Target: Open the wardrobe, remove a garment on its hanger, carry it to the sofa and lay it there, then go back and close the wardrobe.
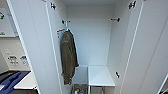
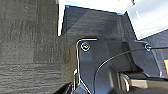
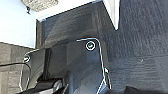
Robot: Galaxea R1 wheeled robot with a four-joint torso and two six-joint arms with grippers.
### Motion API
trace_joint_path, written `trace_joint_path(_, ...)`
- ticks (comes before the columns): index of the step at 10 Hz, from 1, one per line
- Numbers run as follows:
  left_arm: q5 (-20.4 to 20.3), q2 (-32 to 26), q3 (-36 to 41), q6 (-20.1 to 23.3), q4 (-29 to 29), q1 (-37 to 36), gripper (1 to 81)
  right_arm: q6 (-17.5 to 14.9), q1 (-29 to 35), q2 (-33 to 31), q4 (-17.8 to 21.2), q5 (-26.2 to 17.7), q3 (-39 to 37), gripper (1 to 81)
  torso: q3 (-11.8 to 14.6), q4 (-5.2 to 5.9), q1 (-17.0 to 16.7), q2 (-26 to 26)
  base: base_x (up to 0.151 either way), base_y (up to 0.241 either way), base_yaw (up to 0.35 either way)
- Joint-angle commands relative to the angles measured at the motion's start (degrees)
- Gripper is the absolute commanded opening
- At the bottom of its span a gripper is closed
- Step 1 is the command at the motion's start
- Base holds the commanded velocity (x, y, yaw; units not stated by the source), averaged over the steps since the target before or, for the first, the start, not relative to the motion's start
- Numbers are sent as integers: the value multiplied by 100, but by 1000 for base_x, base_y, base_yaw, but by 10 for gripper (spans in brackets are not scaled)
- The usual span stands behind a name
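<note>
Straight ahead in the head view, the wardrobe stands with both doors swung wide, its white inside fitted with black hooks. An olive-brown jacket hangs from a hook on the left inner wall, to the left of a low white shelf. The black T-shirt cannot be made out anywhere. Both wrist views look down on dark grey carpet; whether either pincer is open or closed cannot be told.

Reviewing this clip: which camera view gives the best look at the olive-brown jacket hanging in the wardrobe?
The head view. It shows the jacket full length, hanging from a hook on the left inside the open wardrobe. The two wrist views look down at dark carpet and white wardrobe edges, with no jacket to make out.
</note>
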Motion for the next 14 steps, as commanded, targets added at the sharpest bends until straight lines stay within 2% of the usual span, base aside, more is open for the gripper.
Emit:
trace_joint_path(1,-324,-1196,622,-970,-104,-758,811,994,1009,-1214,96,63,636,811,0,0,0,0,0,0,0)
trace_joint_path(2,-280,-1460,701,-1172,-95,-996,811,1337,1237,-1399,87,63,600,811,0,0,0,0,0,0,0)
trace_joint_path(5,-263,-2198,982,-1911,-104,-1733,811,1882,1914,-1680,113,-25,389,811,0,0,0,0,0,0,0)
trace_joint_path(6,-19,-2399,956,-2243,-95,-2042,811,2004,2134,-1793,113,-68,320,811,0,0,2,2,0,0,0)
trace_joint_path(7,238,-2506,938,-2350,-104,-2436,811,2146,2397,-1926,105,-157,284,811,-2,0,2,2,0,0,0)
trace_joint_path(10,1193,-2725,912,-2552,-174,-3447,811,3023,2943,-2102,104,-595,-408,811,-6,0,5,4,0,0,0)
trace_joint_path(12,1713,-2804,841,-2641,-385,-4124,811,3278,3373,-2049,113,-938,-717,811,-9,0,9,6,0,0,0)
trace_joint_path(14,2260,-2814,806,-2640,-500,-4791,811,3526,4170,-2085,122,-1440,-780,811,-11,0,9,9,0,0,0)
